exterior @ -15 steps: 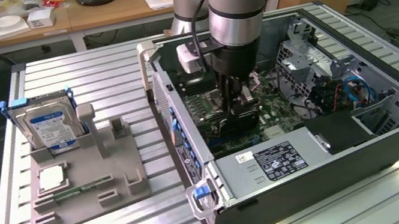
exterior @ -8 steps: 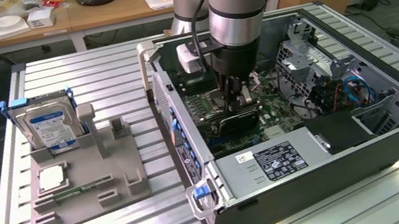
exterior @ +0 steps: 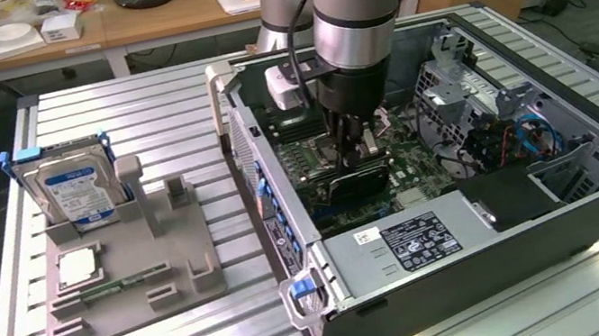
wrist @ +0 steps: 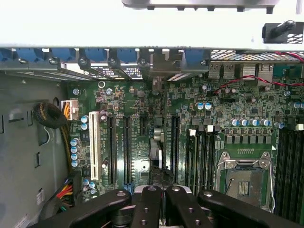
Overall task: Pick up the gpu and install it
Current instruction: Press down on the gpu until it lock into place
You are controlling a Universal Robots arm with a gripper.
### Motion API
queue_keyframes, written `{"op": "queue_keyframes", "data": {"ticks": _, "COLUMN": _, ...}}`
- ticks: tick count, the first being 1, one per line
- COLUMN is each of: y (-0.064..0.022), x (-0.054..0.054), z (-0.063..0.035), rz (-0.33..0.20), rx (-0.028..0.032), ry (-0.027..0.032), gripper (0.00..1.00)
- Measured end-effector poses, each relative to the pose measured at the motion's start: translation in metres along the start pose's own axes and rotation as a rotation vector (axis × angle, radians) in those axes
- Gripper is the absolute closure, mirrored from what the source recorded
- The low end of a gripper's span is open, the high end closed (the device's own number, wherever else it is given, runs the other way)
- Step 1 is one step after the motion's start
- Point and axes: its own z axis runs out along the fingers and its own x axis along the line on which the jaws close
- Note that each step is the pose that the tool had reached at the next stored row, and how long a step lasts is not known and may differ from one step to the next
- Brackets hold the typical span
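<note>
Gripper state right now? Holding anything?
Gripper: shut on the gpu, holding the card on edge down over the motherboard inside the open computer case.

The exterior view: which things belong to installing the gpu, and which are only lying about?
Job:
- gpu, held edge-on over the motherboard
- gripper, shut on gpu
- computer case

Lying about:
- hard drive in grey holder
- memory stick

You see a green motherboard (wrist: 142, 123) with black slots and one white slot (wrist: 94, 145). The gpu (exterior: 353, 183) shows a dark black face beneath the black gripper (exterior: 353, 148). The hard drive (exterior: 76, 189) is silver with a blue label, standing on a grey-beige holder (exterior: 124, 284).
</note>
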Motion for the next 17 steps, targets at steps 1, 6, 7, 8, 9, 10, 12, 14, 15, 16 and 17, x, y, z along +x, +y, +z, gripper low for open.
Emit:
{"op": "queue_keyframes", "data": {"ticks": 1, "y": 0.0, "x": 0.0, "z": 0.0, "rz": 0.0, "rx": 0.0, "ry": -0.0001, "gripper": 0.9}}
{"op": "queue_keyframes", "data": {"ticks": 6, "y": 0.0, "x": 0.0, "z": 0.0, "rz": 0.0, "rx": 0.0, "ry": -0.0001, "gripper": 0.9}}
{"op": "queue_keyframes", "data": {"ticks": 7, "y": 0.0, "x": 0.0, "z": 0.0, "rz": 0.0, "rx": -0.0009, "ry": 0.0, "gripper": 0.9}}
{"op": "queue_keyframes", "data": {"ticks": 8, "y": 0.0, "x": 0.0, "z": -0.0001, "rz": 0.0, "rx": -0.0121, "ry": 0.0002, "gripper": 0.9}}
{"op": "queue_keyframes", "data": {"ticks": 9, "y": 0.0, "x": 0.0, "z": -0.0001, "rz": 0.0, "rx": -0.0295, "ry": 0.0007, "gripper": 0.9}}
{"op": "queue_keyframes", "data": {"ticks": 10, "y": 0.0, "x": 0.0, "z": -0.0001, "rz": 0.001, "rx": -0.0481, "ry": 0.0009, "gripper": 0.9}}
{"op": "queue_keyframes", "data": {"ticks": 12, "y": 0.0, "x": 0.0, "z": 0.0, "rz": 0.001, "rx": -0.085, "ry": 0.0014, "gripper": 0.9}}
{"op": "queue_keyframes", "data": {"ticks": 14, "y": 0.0, "x": 0.0, "z": 0.0, "rz": 0.001, "rx": -0.1215, "ry": 0.002, "gripper": 0.9}}
{"op": "queue_keyframes", "data": {"ticks": 15, "y": 0.0, "x": 0.0, "z": 0.0, "rz": 0.002, "rx": -0.1395, "ry": 0.0021, "gripper": 0.9}}
{"op": "queue_keyframes", "data": {"ticks": 16, "y": 0.0001, "x": 0.0, "z": 0.0, "rz": 0.002, "rx": -0.1574, "ry": 0.0024, "gripper": 0.9}}
{"op": "queue_keyframes", "data": {"ticks": 17, "y": 0.0, "x": 0.0, "z": 0.0, "rz": 0.002, "rx": -0.1754, "ry": 0.0028, "gripper": 0.9}}
